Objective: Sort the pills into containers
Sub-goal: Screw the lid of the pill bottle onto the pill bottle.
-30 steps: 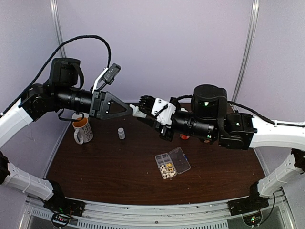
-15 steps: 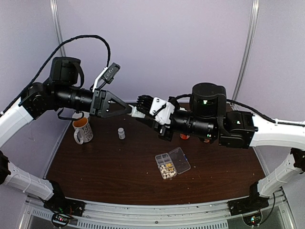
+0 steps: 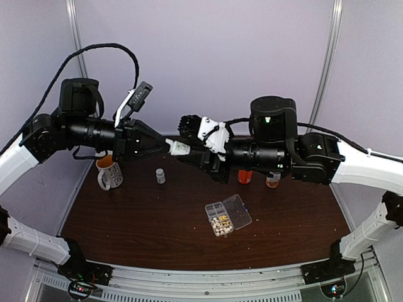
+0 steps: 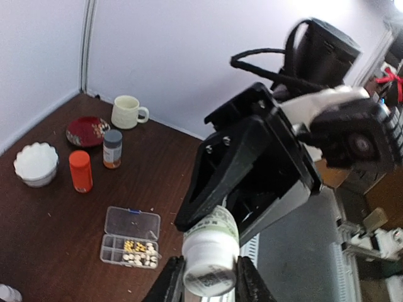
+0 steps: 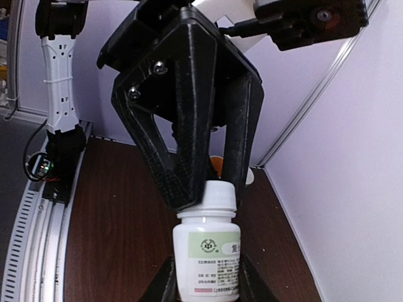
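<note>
A white pill bottle (image 3: pixel 179 148) with a green label hangs in the air between the two arms, high above the table. My right gripper (image 5: pixel 208 272) is shut on the body of the bottle (image 5: pixel 208 255). My left gripper (image 4: pixel 211 269) is shut on its white cap (image 4: pixel 211 267). The clear organizer box (image 3: pixel 238 211) lies open on the table below. Cream and yellowish pills (image 3: pixel 220 224) fill some of its cells, and these pills (image 4: pixel 140 251) show in the left wrist view too.
A mug (image 3: pixel 108 171) and a tiny white bottle (image 3: pixel 160 175) stand at the back left. An orange bottle (image 3: pixel 244 177) and an amber bottle (image 3: pixel 272 180) stand behind the right arm. A red plate (image 4: pixel 87 130), a white bowl (image 4: pixel 36 163) and a cream mug (image 4: pixel 128 111) are nearby.
My left gripper's wide-open fingers have closed onto the bottle's cap. Both arms have shifted slightly left with the bottle between them.
</note>
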Controlling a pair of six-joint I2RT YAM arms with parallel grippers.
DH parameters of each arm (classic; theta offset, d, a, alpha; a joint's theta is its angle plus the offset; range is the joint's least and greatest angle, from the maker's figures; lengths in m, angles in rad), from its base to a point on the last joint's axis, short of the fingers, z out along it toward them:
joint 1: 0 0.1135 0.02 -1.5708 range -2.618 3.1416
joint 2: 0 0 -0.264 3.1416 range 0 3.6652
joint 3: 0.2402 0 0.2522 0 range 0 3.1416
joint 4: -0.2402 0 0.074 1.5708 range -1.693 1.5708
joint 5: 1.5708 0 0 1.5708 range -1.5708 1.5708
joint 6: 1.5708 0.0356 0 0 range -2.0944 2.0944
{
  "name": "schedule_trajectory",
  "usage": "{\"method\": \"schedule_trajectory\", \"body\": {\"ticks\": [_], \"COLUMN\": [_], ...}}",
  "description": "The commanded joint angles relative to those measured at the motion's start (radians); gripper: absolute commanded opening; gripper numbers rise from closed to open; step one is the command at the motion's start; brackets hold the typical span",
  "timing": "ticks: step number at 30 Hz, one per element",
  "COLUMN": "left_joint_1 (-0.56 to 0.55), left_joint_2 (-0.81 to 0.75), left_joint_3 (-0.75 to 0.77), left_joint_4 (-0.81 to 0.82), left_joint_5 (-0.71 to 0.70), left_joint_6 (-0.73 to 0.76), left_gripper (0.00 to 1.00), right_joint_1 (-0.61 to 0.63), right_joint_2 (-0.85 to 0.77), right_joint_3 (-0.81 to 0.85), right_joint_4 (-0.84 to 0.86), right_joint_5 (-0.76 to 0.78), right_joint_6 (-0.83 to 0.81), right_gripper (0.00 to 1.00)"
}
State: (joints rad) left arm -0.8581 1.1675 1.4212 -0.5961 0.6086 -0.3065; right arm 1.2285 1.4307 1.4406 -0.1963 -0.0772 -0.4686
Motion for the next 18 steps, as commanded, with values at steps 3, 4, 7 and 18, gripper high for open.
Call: {"method": "schedule_trajectory", "body": {"ticks": [3,4,7,18], "left_joint_1": [-0.008,-0.009,-0.010,-0.051], "left_joint_2": [-0.016,0.002,0.035,0.050], "left_joint_3": [-0.008,0.013,0.043,0.070], "left_joint_4": [0.048,0.016,-0.061,-0.167], "left_joint_5": [-0.079,-0.048,0.105,-0.059], "left_joint_6": [0.425,0.489,0.752,1.435], "left_gripper": [0.00,0.00,0.00,0.00], "right_joint_1": [-0.058,-0.067,-0.091,-0.157], "right_joint_2": [0.018,0.017,0.018,0.034], "right_joint_3": [0.112,0.117,0.131,0.110], "right_joint_4": [-0.108,-0.114,-0.132,-0.087], "right_joint_5": [-0.300,-0.329,-0.425,-0.700], "right_joint_6": [0.196,0.217,0.270,0.538], "right_gripper": [0.00,0.00,0.00,0.00]}}
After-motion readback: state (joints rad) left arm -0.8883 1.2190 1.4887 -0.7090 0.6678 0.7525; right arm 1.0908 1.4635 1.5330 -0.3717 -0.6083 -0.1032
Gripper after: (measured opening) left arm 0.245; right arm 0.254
